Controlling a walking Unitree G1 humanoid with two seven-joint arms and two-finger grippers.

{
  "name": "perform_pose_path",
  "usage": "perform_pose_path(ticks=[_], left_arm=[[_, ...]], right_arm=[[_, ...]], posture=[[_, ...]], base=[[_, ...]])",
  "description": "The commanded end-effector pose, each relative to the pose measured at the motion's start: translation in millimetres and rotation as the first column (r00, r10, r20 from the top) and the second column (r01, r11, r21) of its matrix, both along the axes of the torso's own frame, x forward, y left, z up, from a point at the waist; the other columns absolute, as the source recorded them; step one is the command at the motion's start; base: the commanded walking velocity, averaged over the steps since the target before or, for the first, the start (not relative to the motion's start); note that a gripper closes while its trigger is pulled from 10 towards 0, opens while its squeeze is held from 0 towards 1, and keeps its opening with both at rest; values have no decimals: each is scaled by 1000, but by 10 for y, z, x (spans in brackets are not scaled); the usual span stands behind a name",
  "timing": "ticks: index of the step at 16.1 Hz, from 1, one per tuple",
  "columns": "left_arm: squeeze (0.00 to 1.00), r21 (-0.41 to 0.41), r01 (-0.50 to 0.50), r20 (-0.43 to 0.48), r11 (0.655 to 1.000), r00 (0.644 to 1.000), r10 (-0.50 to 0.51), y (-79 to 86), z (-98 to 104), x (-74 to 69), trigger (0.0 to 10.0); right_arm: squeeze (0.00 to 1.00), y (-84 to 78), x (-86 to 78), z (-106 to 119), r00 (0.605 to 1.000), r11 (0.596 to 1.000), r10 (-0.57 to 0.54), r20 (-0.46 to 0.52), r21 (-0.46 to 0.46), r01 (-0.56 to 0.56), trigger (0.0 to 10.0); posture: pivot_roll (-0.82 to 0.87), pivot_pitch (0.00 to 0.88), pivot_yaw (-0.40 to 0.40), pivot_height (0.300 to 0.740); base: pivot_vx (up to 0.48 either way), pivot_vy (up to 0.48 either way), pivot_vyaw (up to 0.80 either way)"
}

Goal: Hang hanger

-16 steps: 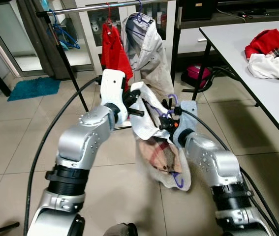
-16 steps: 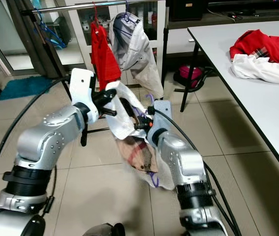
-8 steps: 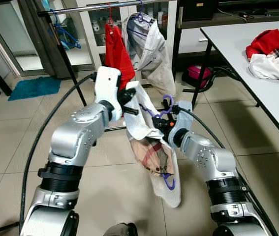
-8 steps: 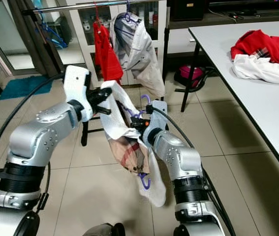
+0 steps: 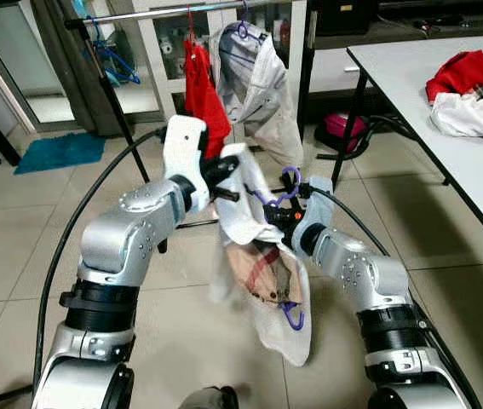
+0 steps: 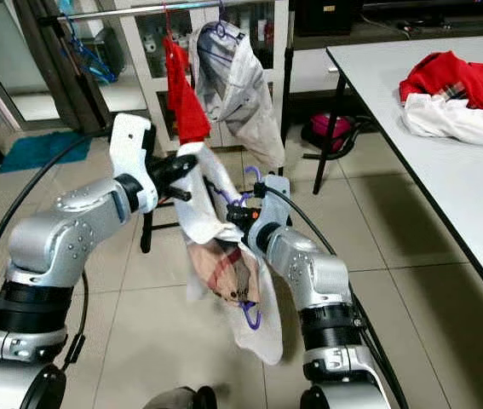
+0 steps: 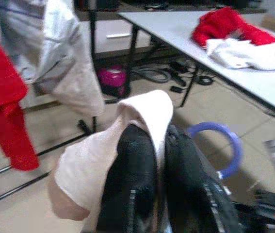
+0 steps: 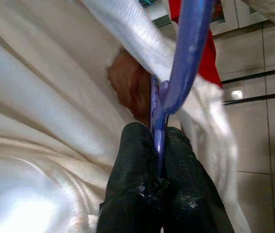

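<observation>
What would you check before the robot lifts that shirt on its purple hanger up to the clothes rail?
1. Right gripper jaws clamped on the purple hanger: ok.
2. Left gripper jaws pinching the white garment: ok.
3. Hanger hook free of cloth and pointing up: ok.
4. Free space on the rail left of the red garment: ok.
5. Hook raised to rail height: not ok, well below it.
6. Garment seated evenly on the hanger: cannot tell.
</observation>
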State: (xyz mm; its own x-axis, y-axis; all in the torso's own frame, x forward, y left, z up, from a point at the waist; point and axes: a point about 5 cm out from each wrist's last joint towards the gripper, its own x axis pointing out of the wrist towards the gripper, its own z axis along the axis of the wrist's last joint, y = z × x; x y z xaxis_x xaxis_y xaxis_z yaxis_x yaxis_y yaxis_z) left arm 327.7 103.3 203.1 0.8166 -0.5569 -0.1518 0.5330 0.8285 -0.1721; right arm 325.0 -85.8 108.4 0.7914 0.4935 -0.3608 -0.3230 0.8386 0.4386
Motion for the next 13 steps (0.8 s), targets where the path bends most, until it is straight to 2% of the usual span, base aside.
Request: perform_pose_path(ticks=[1, 3, 5, 7, 8, 10, 11, 13], left_arm=[[1000, 8, 35, 27, 999, 999, -35, -25, 102, -22, 10000], [1000, 50, 41, 3, 998, 999, -41, -16, 98, -68, 10000], [1000, 102, -21, -11, 995, 1000, 22, 78, 65, -57, 10000], [1000, 179, -61, 18, 982, 998, 59, 193, 49, -31, 10000], [1000, 177, -60, 20, 982, 998, 57, 203, 57, -36, 10000], [1000, 191, -62, 86, 980, 995, 46, 360, 117, -78, 10000], [1000, 242, -94, 147, 966, 987, 60, 677, 134, -146, 10000], [1000, 307, -117, 180, 944, 982, 63, 988, 126, -226, 10000]], right_arm=[[0, 19, 7, 66, 999, 1000, 3, 38, 1, -3, 10000], [0, 18, 24, 73, 999, 1000, 0, 47, 0, 0, 10000], [0, 18, 34, 84, 999, 1000, 0, 54, 1, 0, 10000], [0, 20, 38, 98, 997, 1000, 13, 78, -6, -13, 10000], [0, 18, 38, 103, 996, 1000, 17, 85, -9, -17, 10000], [0, -29, 23, 197, 981, 997, 73, 181, -15, -71, 10000], [0, -107, -25, 300, 946, 987, 161, 282, -40, -156, 10000], [0, -173, -88, 397, 914, 969, 233, 331, -4, -245, 10000]], posture=[[-74, 0, 122, 740], [-69, 0, 124, 740], [-65, 0, 126, 740], [-61, 0, 126, 740], [-61, 0, 126, 740], [-62, 0, 123, 740], [-65, 0, 122, 740], [-70, 0, 117, 740]], base=[[0, 0, 0], [0, 0, 0], [0, 0, 0], [0, 0, 0], [0, 0, 0], [0, 0, 0], [0, 0, 0], [0, 0, 0]])
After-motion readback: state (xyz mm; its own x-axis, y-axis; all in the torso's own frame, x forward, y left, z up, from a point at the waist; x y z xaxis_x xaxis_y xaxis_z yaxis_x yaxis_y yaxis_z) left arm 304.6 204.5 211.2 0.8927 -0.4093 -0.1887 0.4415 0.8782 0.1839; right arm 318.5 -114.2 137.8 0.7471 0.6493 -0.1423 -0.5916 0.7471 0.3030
